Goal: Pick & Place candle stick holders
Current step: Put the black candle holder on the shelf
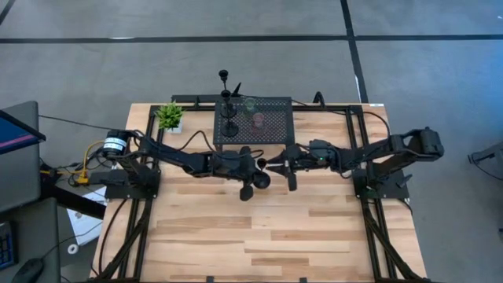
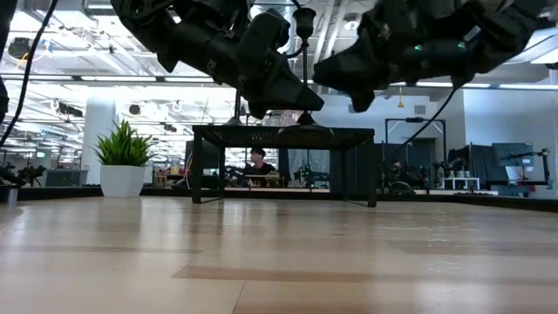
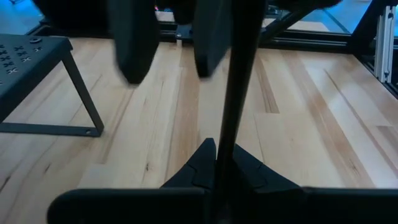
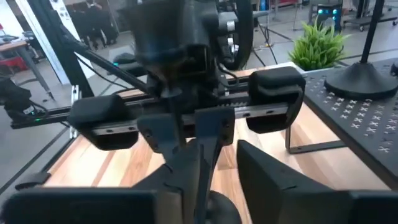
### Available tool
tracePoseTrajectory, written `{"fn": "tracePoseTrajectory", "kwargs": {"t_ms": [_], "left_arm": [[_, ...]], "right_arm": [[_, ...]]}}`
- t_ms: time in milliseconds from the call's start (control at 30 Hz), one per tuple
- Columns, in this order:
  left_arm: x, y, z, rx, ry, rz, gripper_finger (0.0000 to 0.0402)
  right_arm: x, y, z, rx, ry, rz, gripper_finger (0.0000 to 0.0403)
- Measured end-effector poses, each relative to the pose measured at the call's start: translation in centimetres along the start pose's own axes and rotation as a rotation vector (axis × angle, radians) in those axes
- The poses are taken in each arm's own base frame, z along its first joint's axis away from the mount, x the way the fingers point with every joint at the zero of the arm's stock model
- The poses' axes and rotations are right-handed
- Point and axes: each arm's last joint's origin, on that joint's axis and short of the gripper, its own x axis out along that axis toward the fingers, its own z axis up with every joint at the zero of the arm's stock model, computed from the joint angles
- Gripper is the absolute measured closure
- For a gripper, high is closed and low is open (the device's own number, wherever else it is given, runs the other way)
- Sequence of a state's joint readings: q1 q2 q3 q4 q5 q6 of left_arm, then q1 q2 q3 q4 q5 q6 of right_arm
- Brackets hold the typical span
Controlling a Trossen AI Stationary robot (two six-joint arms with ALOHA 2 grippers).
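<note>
My left gripper (image 1: 264,171) is shut on a slim black stemmed candle stick holder (image 2: 305,52), held in the air in front of the black perforated stand (image 1: 275,134). My right gripper (image 1: 281,168) faces it from the right. It is open, and its fingers (image 3: 134,50) stand next to the stem's upper part; I cannot tell if they touch it. Two more black stemmed holders (image 1: 229,126) stand on their round bases on the stand's left half. A greenish bell-shaped holder (image 1: 250,103) and a pinkish one (image 1: 258,121) also stand there. My left gripper pinches the holder's thin stem (image 3: 220,158) low down, just above the round base (image 2: 305,131), between its two fingers. The fingers slant down from the table's left side and lie across the stem. The holder stands upright, lifted clear of the table, cup end up.
A small green potted plant (image 1: 169,115) stands at the far left corner, left of the stand. The stand rests on thin legs (image 3: 84,99) along the far edge. Bare wooden tabletop (image 1: 259,236) lies toward the near edge. A person shows in the room behind the table (image 2: 258,159).
</note>
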State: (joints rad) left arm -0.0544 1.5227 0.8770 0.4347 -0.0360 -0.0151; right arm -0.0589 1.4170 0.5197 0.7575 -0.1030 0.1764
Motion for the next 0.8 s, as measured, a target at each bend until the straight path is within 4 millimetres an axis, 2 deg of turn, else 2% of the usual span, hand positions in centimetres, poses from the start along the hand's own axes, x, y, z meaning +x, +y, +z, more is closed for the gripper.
{"fn": "tracePoseTrajectory", "kwargs": {"t_ms": [167,400,633,800], "left_arm": [[0.0,0.0,0.0,0.000,-0.001,0.000,0.0389],[0.0,0.0,0.0,0.001,-0.001,-0.003,0.0389],[0.0,-0.1,0.1,0.003,-0.001,-0.009,0.0389],[0.0,-0.1,0.0,0.004,0.007,-0.012,0.0389]], "right_arm": [[1.2,0.0,0.0,0.001,0.015,0.002,0.0272],[2.5,0.2,0.5,-0.003,0.009,0.013,0.0268],[2.3,0.7,0.7,-0.003,0.027,0.041,0.0283],[1.4,0.9,0.7,-0.002,0.124,0.102,0.0281]]}}
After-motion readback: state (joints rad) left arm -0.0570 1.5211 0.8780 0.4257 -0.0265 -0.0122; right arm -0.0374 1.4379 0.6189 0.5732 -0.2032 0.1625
